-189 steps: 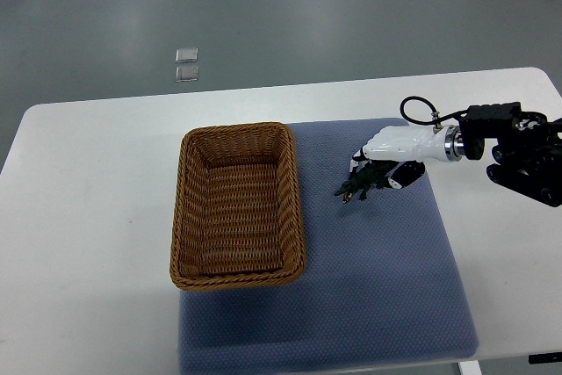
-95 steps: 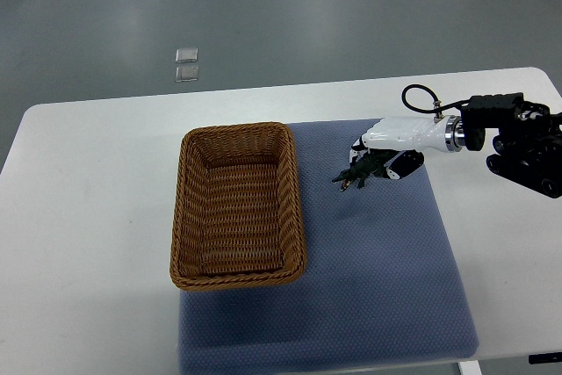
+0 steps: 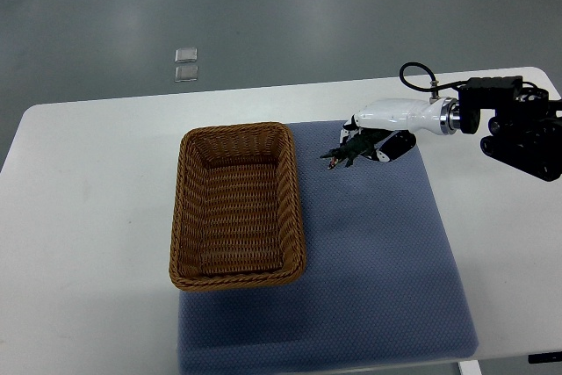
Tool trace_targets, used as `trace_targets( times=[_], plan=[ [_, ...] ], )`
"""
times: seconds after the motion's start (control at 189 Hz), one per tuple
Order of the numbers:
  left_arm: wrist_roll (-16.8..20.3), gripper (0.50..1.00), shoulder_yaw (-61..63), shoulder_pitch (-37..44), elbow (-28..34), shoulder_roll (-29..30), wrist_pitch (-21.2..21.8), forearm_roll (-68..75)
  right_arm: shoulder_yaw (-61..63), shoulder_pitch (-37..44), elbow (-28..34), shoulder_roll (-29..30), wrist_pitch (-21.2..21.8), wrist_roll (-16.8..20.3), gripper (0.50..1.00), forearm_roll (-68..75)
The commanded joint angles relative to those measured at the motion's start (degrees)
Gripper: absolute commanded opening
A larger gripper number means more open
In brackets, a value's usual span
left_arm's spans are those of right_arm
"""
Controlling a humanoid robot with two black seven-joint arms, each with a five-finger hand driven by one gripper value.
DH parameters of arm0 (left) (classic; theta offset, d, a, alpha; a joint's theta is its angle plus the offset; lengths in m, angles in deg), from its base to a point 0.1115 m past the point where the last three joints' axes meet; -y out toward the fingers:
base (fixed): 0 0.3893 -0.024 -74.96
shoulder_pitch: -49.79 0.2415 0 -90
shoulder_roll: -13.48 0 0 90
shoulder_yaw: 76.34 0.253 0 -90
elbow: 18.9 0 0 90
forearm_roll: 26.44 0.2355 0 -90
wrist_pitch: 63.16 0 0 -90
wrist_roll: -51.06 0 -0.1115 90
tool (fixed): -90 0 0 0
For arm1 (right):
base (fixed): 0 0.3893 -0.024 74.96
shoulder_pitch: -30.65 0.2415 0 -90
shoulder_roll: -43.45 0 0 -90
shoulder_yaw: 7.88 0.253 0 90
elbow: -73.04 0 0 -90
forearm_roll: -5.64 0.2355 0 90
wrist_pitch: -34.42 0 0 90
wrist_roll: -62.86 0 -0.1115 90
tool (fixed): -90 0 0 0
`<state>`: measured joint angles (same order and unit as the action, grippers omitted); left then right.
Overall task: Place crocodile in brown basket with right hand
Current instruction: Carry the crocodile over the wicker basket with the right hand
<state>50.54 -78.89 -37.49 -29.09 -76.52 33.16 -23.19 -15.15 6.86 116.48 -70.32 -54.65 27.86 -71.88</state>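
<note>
White desk [image 3: 97, 182] with blue mat [image 3: 378, 261]: right robot hand [image 3: 383, 129] grips the crocodile [image 3: 342, 155], snout pointing eight o'clock toward the brown basket [image 3: 295, 191].

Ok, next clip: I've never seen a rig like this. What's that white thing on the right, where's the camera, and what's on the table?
One camera looks steeply down from the near side of the table. The white part is the right robot hand, on a black arm entering from the right edge; no left arm shows. It grips a small dark toy crocodile over a blue mat on a white table. An empty brown basket sits left of the hand.
</note>
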Motion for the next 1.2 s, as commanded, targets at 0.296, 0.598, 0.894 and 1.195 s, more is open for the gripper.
trace_targets(
  times=[0.296,0.598,0.894,1.195],
  plan=[
    [0.0,1.0,0.0,0.0,-0.01,0.0,0.0,0.0,3.84,5.68,0.24,9.97,0.74,0.0,0.5,0.0],
    [0.0,1.0,0.0,0.0,-0.01,0.0,0.0,0.0,3.76,8.14,0.24,19.2,0.57,0.0,0.5,-0.08],
    [0.0,1.0,0.0,0.0,-0.01,0.0,0.0,0.0,3.23,7.09,0.15,23.68,0.39,0.0,0.543,-0.79],
    [0.0,1.0,0.0,0.0,-0.01,0.0,0.0,0.0,2.88,3.75,0.07,22.89,0.39,0.0,0.735,-0.96]
  ],
)
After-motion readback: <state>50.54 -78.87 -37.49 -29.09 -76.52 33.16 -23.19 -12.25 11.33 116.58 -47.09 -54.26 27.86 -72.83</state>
